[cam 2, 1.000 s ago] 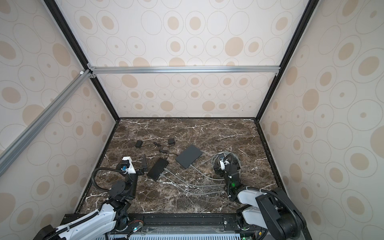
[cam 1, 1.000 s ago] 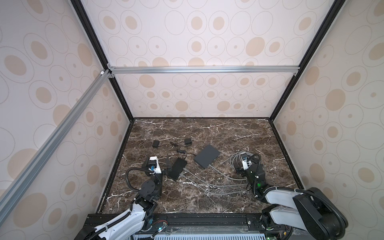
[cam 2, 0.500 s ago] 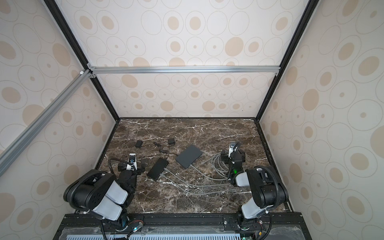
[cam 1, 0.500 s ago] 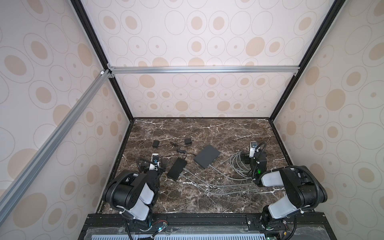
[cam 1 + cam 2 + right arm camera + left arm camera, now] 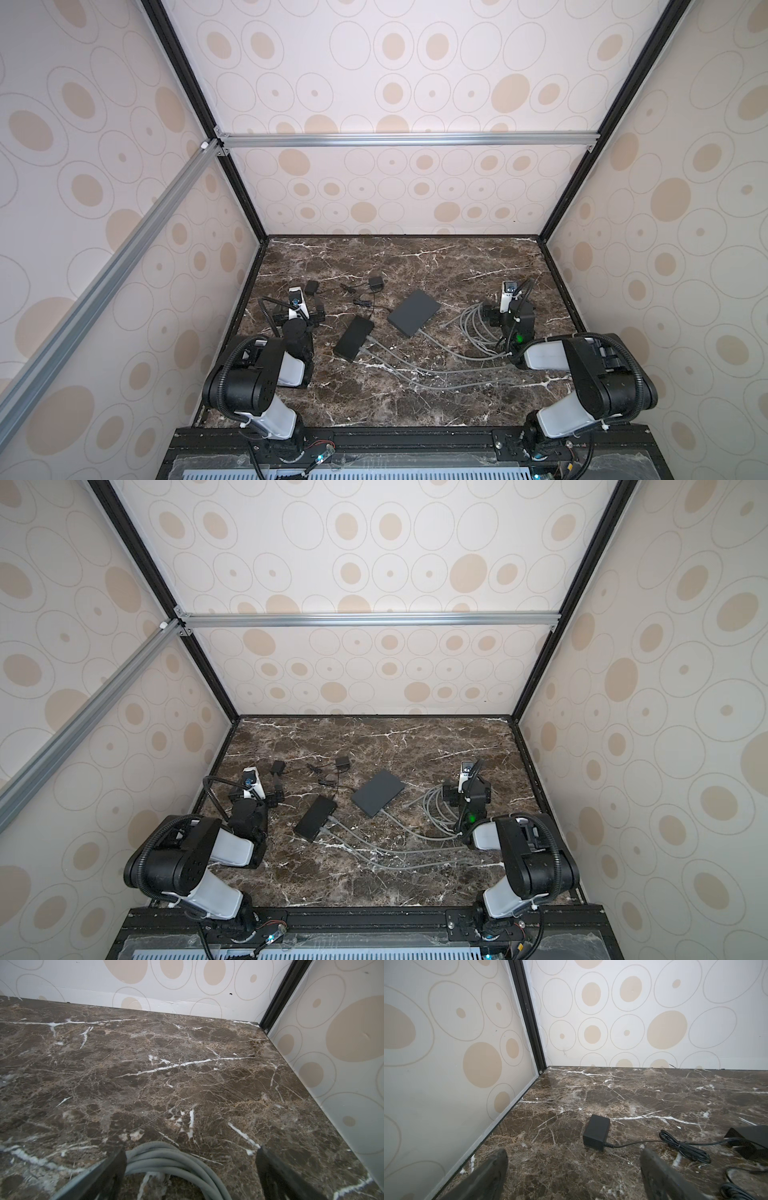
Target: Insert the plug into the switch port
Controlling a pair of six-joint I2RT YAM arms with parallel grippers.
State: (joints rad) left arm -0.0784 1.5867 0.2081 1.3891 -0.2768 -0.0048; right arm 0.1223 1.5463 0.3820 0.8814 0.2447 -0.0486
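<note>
In a top view the black switch (image 5: 353,343) lies on the counter (image 5: 415,266) at lower centre. Grey cables (image 5: 166,1157) run from it to loops at the right gripper (image 5: 192,1152), whose jaws stand wide with the loops between them, not gripped. The left gripper (image 5: 574,1154), at lower left, also has wide, empty jaws, with a black power adapter (image 5: 596,1135) just ahead; the plug is too small to pick out.

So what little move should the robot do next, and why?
Probably lower the right end effector slightly toward the grey cables: it is open and empty, and their loop lies right between its jaws.
</note>
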